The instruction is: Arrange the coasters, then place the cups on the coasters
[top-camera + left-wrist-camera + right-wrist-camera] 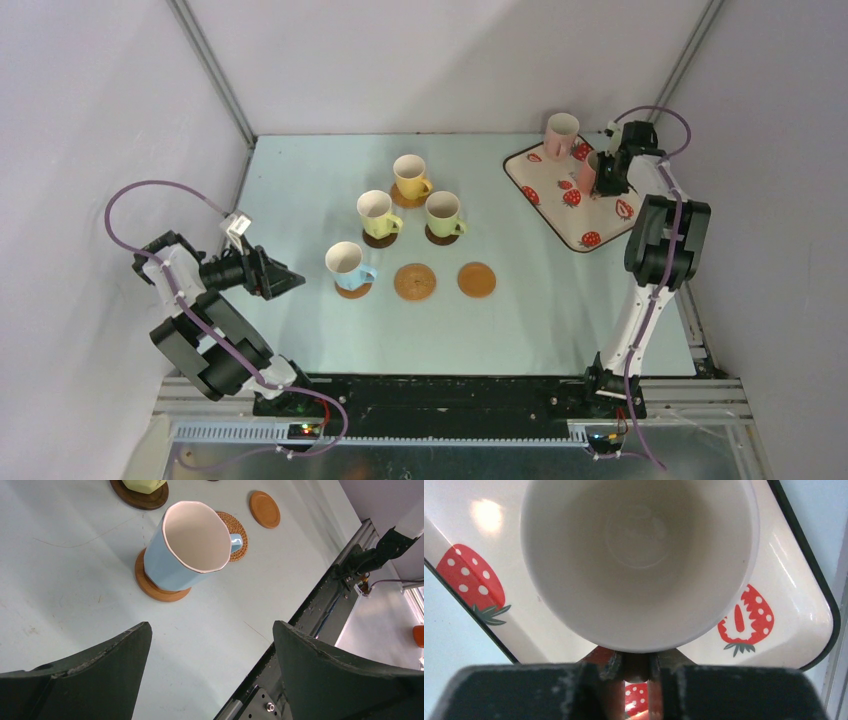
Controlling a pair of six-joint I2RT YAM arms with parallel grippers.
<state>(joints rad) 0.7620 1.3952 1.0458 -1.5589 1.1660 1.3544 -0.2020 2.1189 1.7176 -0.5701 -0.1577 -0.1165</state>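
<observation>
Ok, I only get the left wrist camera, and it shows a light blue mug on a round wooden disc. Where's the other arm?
Observer: Far right. The right gripper is over a cream rounded tray with red strawberry prints, jaws closed on what looks like the handle of a pink mug.
Operator: Any more pink ones?
Observer: A second pink mug stands at the tray's far corner.
Operator: How many cups are done?
Observer: Four stand on flat round coasters: the light blue mug, a yellow mug and two pale green mugs.
</observation>
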